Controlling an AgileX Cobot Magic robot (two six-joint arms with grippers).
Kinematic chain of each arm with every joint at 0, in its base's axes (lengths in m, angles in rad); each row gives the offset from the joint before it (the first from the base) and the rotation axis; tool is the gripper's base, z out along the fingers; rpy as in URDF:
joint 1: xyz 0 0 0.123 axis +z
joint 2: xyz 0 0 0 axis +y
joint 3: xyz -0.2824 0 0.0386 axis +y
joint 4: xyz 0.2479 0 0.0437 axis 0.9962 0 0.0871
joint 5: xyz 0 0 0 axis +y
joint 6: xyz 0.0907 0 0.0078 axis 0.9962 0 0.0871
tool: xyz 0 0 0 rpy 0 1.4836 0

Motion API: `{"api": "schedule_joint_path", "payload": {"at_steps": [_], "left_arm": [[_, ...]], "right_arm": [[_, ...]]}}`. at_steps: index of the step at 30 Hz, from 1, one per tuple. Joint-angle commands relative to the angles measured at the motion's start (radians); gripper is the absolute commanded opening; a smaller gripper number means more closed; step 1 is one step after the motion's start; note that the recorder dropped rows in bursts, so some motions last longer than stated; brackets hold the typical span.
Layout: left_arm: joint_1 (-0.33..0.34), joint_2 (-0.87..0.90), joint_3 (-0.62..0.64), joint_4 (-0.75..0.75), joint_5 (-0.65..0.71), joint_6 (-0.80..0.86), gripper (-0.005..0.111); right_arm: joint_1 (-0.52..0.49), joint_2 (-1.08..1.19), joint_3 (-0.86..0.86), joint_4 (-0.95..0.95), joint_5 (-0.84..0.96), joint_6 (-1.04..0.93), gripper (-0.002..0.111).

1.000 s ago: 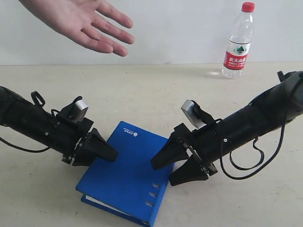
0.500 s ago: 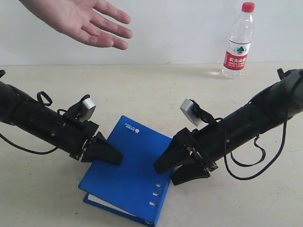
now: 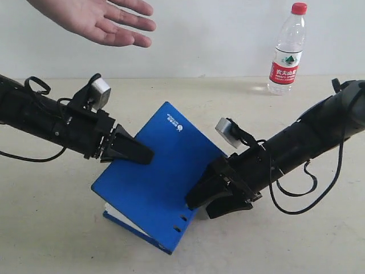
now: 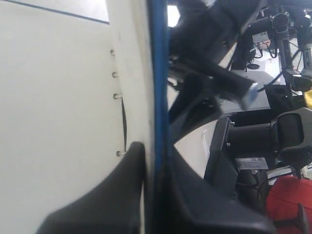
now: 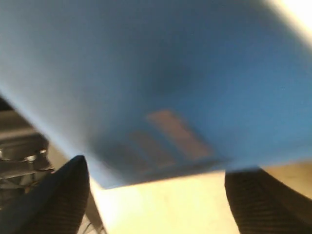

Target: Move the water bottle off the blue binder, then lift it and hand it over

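The blue binder (image 3: 162, 177) is tilted, its far edge raised and its near corner resting on the table. My left gripper (image 3: 144, 155) is shut on its left edge. In the left wrist view the thin blue cover (image 4: 157, 87) runs between the two black fingers (image 4: 124, 190), with a white page (image 4: 58, 107) on one side. My right gripper (image 3: 201, 204) stands open at the binder's ring edge, nothing between its fingers. The right wrist view shows the blurred blue cover (image 5: 165, 68) just ahead of that gripper (image 5: 155, 171). The water bottle (image 3: 287, 50) stands upright at the far right of the table, apart from the binder.
An open human hand (image 3: 100, 20) hovers with its palm toward the camera above the far left of the table. The beige tabletop (image 3: 188, 108) lies between the binder and the white back wall. Cables (image 3: 291, 197) loop beside the right arm.
The left gripper has risen and moved right with the binder's edge, tilting the binder up from flat. The right gripper stayed at the ring edge. The hand drifted slightly upward.
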Motion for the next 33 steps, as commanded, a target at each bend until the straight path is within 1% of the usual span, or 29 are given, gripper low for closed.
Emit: {"api": "schedule_joint_path", "payload": {"at_steps": [1,4,7,9,18,20,21,22,23,24,25,26,27,28,29,30,31,32,33], "left_arm": [[-0.009,-0.051,0.001,-0.031,0.021,-0.016,0.004],[-0.009,-0.061,0.001,-0.029,0.021,-0.021,0.004],[-0.009,-0.061,0.001,-0.027,0.021,-0.021,0.004],[-0.009,-0.061,0.001,-0.027,0.021,-0.021,0.004],[-0.009,-0.059,0.001,-0.027,0.021,-0.032,0.004],[-0.009,-0.052,0.001,-0.032,0.021,-0.032,0.004],[-0.009,-0.040,0.001,-0.022,0.021,-0.032,0.004],[-0.009,-0.033,0.001,-0.020,0.012,-0.030,0.005],[-0.009,-0.022,0.001,-0.017,-0.049,-0.028,0.011],[-0.009,-0.019,0.001,-0.017,-0.074,-0.028,0.017],[-0.009,-0.017,0.001,-0.017,-0.105,-0.028,0.032],[-0.009,-0.017,0.001,-0.017,-0.116,-0.028,0.044],[-0.009,-0.017,0.001,-0.017,-0.137,-0.028,0.067],[-0.009,-0.017,0.001,-0.015,-0.148,-0.028,0.081],[-0.009,-0.017,0.001,-0.015,-0.176,-0.041,0.104],[-0.007,-0.017,0.001,-0.009,-0.178,-0.032,0.110],[-0.003,-0.017,-0.004,0.007,-0.180,0.003,0.110],[0.015,-0.018,-0.010,0.038,-0.190,0.065,0.110],[0.030,-0.023,-0.010,0.039,-0.202,0.098,0.110]], "right_arm": [[-0.001,-0.007,-0.003,-0.001,-0.033,-0.023,0.069],[-0.001,-0.007,-0.003,0.036,-0.011,-0.038,0.069],[-0.001,-0.007,-0.003,0.158,0.079,-0.154,0.069],[0.002,-0.007,-0.003,0.243,0.079,-0.241,0.069],[0.002,-0.007,-0.003,0.452,0.079,-0.399,0.069],[0.002,-0.007,-0.003,0.489,0.079,-0.409,0.068],[0.003,-0.007,-0.003,0.490,0.079,-0.418,0.066],[0.003,-0.007,-0.003,0.484,0.079,-0.420,0.061],[0.003,-0.007,-0.003,0.474,0.079,-0.420,0.047],[0.003,-0.007,-0.003,0.472,0.079,-0.420,0.038],[0.003,-0.007,-0.003,0.470,0.079,-0.428,0.024],[0.003,-0.007,-0.003,0.469,0.079,-0.436,0.019],[0.003,-0.007,-0.003,0.466,0.079,-0.442,0.009],[0.003,-0.007,-0.003,0.466,0.079,-0.442,0.005],[0.003,-0.007,-0.003,0.466,0.079,-0.443,0.000],[0.003,-0.007,-0.003,0.466,0.079,-0.449,0.000],[0.003,-0.007,-0.003,0.466,0.079,-0.450,0.000],[0.003,-0.007,-0.003,0.460,0.079,-0.448,0.000],[0.002,-0.007,-0.003,0.454,0.079,-0.440,0.000]]}}
